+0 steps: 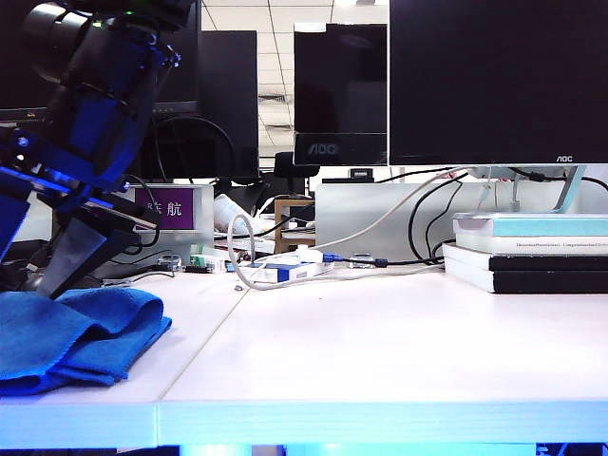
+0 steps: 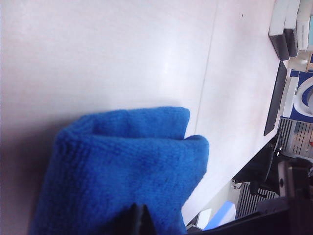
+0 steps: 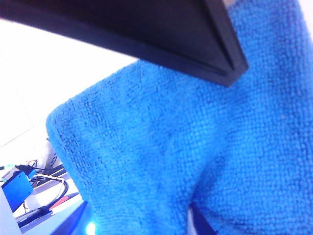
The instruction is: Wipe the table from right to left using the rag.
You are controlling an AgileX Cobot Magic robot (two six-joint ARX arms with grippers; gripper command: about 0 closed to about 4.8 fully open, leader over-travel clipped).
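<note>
The exterior camera sat low at the near edge of the tabletop (image 1: 380, 351), facing the far monitors. The left wrist camera looked steeply down past its tool (image 2: 139, 218) onto the rag (image 2: 127, 166). The right wrist camera pressed very close against the rag (image 3: 195, 147). All three shared that cloth.

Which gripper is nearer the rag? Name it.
Right, narrowly. The left gripper has its closed tips farther from the rag; the right gripper, open, sits close against it, contact unclear.
</note>
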